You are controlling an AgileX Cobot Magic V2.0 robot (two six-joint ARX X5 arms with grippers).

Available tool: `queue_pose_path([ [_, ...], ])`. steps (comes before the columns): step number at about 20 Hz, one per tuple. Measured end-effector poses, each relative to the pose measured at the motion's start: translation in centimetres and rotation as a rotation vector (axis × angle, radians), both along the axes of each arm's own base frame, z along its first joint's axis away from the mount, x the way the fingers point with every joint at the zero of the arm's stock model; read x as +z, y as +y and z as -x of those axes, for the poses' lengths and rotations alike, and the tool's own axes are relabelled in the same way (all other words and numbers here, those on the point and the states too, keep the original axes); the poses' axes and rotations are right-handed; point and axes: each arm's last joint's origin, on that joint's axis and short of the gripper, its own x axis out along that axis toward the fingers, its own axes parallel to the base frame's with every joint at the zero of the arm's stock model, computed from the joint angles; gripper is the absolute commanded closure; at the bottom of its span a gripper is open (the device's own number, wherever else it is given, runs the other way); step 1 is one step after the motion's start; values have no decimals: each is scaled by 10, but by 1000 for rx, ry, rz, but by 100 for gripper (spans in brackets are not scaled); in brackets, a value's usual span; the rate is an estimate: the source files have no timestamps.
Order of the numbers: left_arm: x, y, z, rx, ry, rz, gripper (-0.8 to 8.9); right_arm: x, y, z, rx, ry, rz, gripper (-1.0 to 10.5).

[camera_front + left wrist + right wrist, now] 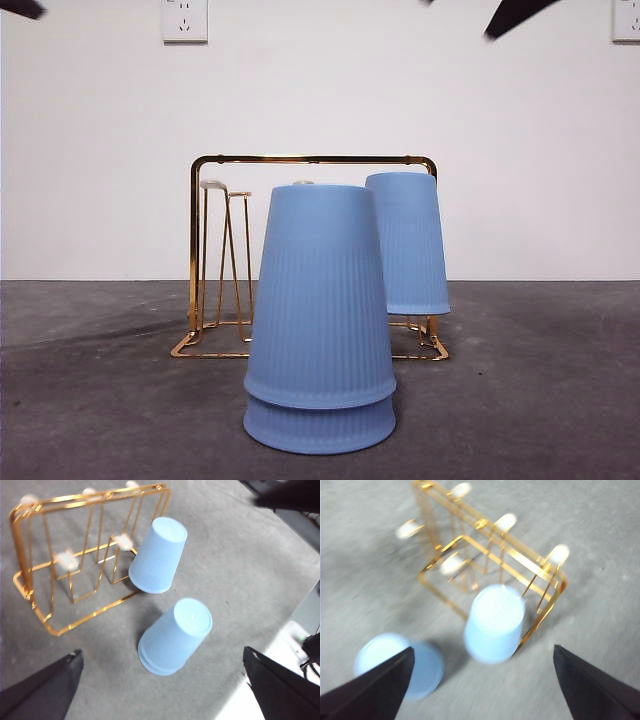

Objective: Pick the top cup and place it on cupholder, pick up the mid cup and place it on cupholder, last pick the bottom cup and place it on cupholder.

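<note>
Both arms raised high above counter (560,400). Left gripper (162,690) jaws spread wide, empty. Right gripper (480,680) jaws spread wide, empty, above cup on cupholder (490,555).

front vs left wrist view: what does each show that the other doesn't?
Front only: wall sockets.
Left wrist only: the left gripper, jaws open above the table; the flat tops of the cups; five white prong tips.
Both: gold cupholder, one blue cup on it, the cup stack in front.
</note>
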Motion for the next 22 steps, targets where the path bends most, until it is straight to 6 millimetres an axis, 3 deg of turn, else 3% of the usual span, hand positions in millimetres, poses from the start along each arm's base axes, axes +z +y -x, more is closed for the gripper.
queue_pose_path([
  [5,7,-48,-26,-83,7,-108,305,6,-13,41,35,-5,-29,506],
  [9,-1,-95,-39,-152,12,-222,305,-28,-25,62,12,60,-30,506],
  [13,-24,-132,-51,-205,39,-306,305,-61,-36,77,-30,105,-51,506],
  [17,-52,-156,-59,-221,72,-404,305,-75,-45,90,-56,118,-78,506],
  [22,-72,-171,-65,-227,86,-464,305,-72,-51,99,-69,94,-117,506],
])
